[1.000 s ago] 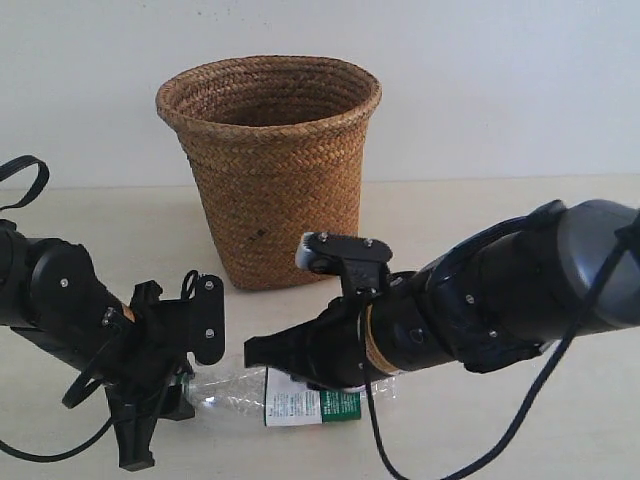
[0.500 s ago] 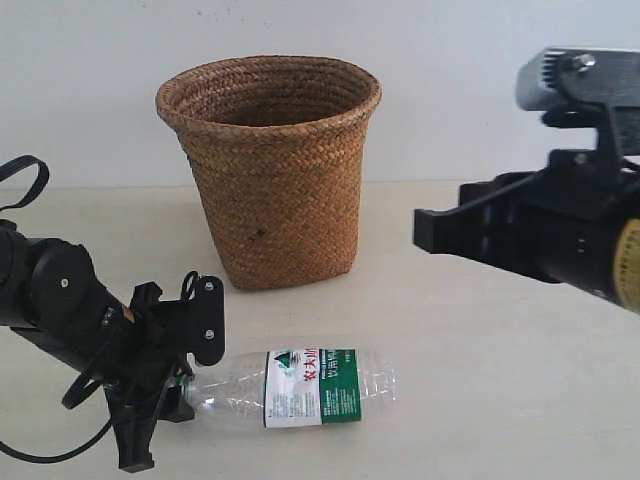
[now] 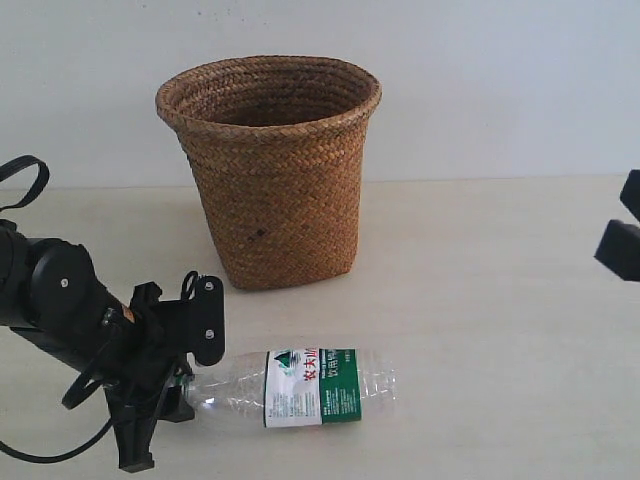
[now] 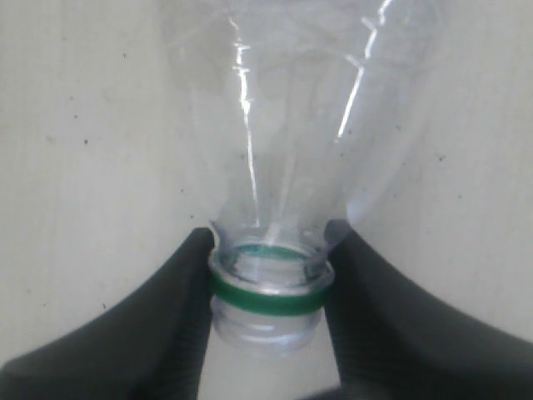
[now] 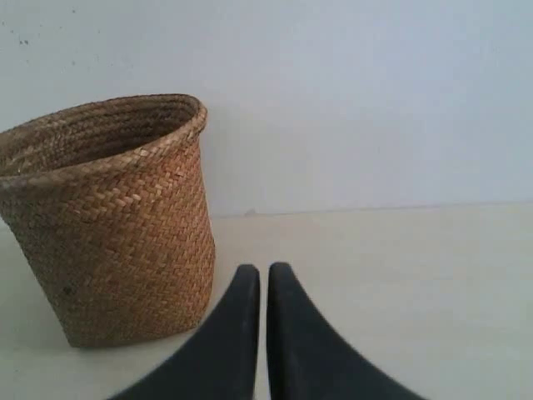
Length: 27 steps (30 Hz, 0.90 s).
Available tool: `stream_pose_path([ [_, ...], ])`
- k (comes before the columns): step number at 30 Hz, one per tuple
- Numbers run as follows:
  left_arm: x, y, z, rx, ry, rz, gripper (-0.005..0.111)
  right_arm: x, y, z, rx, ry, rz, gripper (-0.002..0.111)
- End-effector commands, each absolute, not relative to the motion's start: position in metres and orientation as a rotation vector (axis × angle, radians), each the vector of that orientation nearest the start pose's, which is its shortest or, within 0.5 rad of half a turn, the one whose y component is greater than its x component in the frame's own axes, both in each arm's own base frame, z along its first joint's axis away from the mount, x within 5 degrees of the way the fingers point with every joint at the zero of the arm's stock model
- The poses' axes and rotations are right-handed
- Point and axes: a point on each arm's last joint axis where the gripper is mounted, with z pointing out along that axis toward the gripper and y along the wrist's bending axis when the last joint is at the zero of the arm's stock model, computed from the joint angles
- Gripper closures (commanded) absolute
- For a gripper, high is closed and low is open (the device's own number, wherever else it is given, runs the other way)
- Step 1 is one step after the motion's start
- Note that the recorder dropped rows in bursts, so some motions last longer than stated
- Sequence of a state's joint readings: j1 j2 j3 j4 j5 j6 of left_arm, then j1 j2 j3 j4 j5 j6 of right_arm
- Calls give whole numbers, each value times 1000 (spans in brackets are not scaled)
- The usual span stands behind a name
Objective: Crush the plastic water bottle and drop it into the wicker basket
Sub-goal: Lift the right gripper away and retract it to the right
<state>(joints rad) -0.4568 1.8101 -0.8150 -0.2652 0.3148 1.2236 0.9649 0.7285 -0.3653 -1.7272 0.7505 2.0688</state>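
My left hand (image 4: 271,279) grips the clear ribbed bottle (image 3: 300,387) at its green-ringed neck; it lies sideways on the worktop (image 3: 480,330) before the flared woven basket (image 3: 272,170). My right hand (image 5: 263,271) has its tapered fingers (image 5: 233,342) pressed together.

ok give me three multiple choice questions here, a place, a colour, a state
1. Where is the plastic water bottle relative to the wicker basket? A inside it; B lying on the table in front of it; C leaning against it.
2. What colour is the neck ring? A red; B green; C blue.
3. How is the right hand? A shut, empty; B shut on the bottle; C wide open.
Answers: 1 B, it lies on its side, apart from the basket. 2 B, the left wrist view shows green. 3 A, its fingers meet with nothing between.
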Motion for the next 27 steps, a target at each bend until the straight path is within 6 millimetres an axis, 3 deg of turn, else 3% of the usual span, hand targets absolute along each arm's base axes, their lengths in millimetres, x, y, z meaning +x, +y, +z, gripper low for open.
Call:
stream_pose_path([
  [1, 273, -145, 120, 1809, 2093, 13, 103, 121, 64, 282, 48, 1691, 324, 108],
  [15, 276, -145, 121, 1787, 2082, 28, 103, 121, 64, 283, 45, 1687, 332, 108],
  [22, 276, -145, 121, 1787, 2081, 28, 103, 103, 24, 304, 192, 1542, 430, 108],
  [27, 277, -145, 121, 1777, 2072, 38, 103, 70, -16, 320, 385, 1307, 381, 108],
])
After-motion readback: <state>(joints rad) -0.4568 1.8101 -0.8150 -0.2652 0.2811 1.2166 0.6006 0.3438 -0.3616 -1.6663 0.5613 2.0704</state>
